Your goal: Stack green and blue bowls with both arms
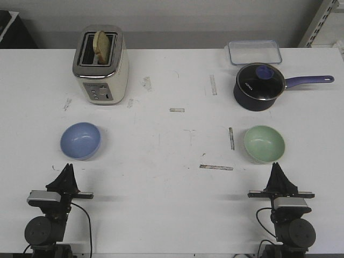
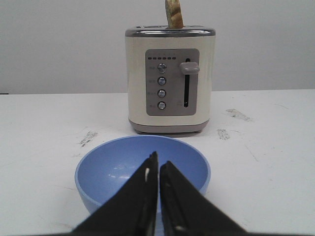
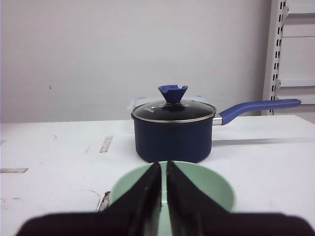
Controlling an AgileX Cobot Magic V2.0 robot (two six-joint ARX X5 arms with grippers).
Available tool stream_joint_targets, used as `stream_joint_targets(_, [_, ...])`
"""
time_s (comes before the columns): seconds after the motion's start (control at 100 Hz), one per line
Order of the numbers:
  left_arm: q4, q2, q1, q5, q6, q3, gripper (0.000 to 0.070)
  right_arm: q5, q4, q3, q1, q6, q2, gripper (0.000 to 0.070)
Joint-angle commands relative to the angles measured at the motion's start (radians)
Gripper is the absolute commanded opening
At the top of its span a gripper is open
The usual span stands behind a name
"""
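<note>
The blue bowl [image 1: 80, 141] sits upright and empty on the left of the white table, in front of the toaster. The green bowl [image 1: 264, 144] sits upright and empty on the right, in front of the saucepan. My left gripper [image 1: 67, 168] rests near the table's front edge, just short of the blue bowl [image 2: 142, 169], jaws shut with nothing between them. My right gripper [image 1: 276, 167] rests just short of the green bowl [image 3: 197, 189], also shut and empty. In the wrist views each gripper, left [image 2: 158, 163] and right [image 3: 163, 165], points at its bowl.
A cream toaster [image 1: 101, 65] with a slice of bread stands at the back left. A dark blue lidded saucepan [image 1: 259, 86] with its handle to the right stands at the back right, a clear lidded container [image 1: 253, 52] behind it. Tape strips [image 1: 216, 167] mark the table.
</note>
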Motion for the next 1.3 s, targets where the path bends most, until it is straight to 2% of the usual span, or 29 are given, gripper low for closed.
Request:
stream_joint_targets(0.0, [0.016,-0.002,-0.001,-0.002,-0.009,-0.021,0.0001,0.0,0.012,-0.002,-0.001,0.005,0.0,0.0011])
stream_joint_targets(0.44, [0.016,-0.002,-0.001,-0.002,-0.009,-0.021,0.0001,0.0,-0.01,0.029,0.0,0.032,0.001,0.001])
stream_joint_targets(0.68, [0.016,-0.002,-0.001,-0.002,-0.009,-0.021,0.0001,-0.001,-0.094,0.153,0.001,-0.072,0.058,0.001])
stream_joint_targets(0.78, [0.016,-0.002,-0.001,-0.002,-0.009,-0.021,0.0001,-0.001,-0.097,0.21,0.001,-0.108,0.125,0.001])
stream_joint_targets(1.02, [0.016,-0.002,-0.001,-0.002,-0.009,-0.021,0.0001,-0.001,-0.111,0.349,0.001,-0.108,0.362,0.001])
stream_joint_targets(1.14, [0.016,-0.002,-0.001,-0.002,-0.009,-0.021,0.0001,-0.001,-0.159,0.436,0.001,-0.105,0.498,0.001])
stream_joint_targets(1.29, [0.016,-0.002,-0.001,-0.002,-0.009,-0.021,0.0001,0.001,-0.284,0.562,0.001,-0.104,0.668,0.001])
